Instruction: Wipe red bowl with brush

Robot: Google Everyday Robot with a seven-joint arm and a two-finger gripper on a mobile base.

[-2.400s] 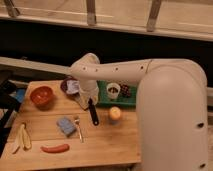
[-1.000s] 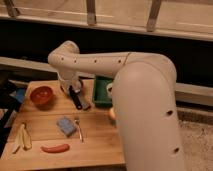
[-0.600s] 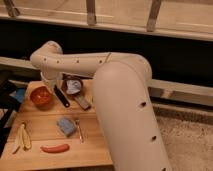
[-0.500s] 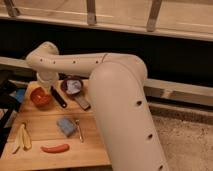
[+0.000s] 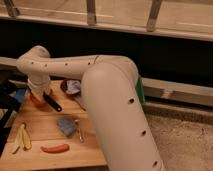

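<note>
Gripper (image 5: 39, 92) was raised well above the back-left corner of the light wooden table (image 5: 46, 134), directly over the small round orange-red bowl (image 5: 33, 100). My white wrist covered most of it, but it was closed, pinching the brush.

The red bowl sat near the table's left edge. Only an orange sliver of it showed under the wrist, and its inside wasn't visible.

The long slim brush with the black stick handle (image 5: 53, 103) was at the bowl's right side. The handle ran diagonally, with its upper end at the gripper and bowl and its lower end pointing right and toward the front of the table. The head end was hidden at the gripper, so I couldn't tell if it touched the bowl.

My arm came in from the lower right as a thick white tube, bent over the table's right half and hid that part.

Other items:
- The dark purple dish with white contents (image 5: 71, 86) was right of the bowl at the back, partly behind my arm.
- The blue sponge block (image 5: 66, 125) was mid-table, well apart from the bowl.
- The silver fork (image 5: 79, 131) lay just beside the sponge on its right.
- The long red sausage-shaped item (image 5: 55, 148) was near the front edge.
- The yellow peel-like strips (image 5: 22, 138) were at the front left.
- A blue object (image 5: 20, 94) sat just left of the bowl and was too unclear to identify.
</note>
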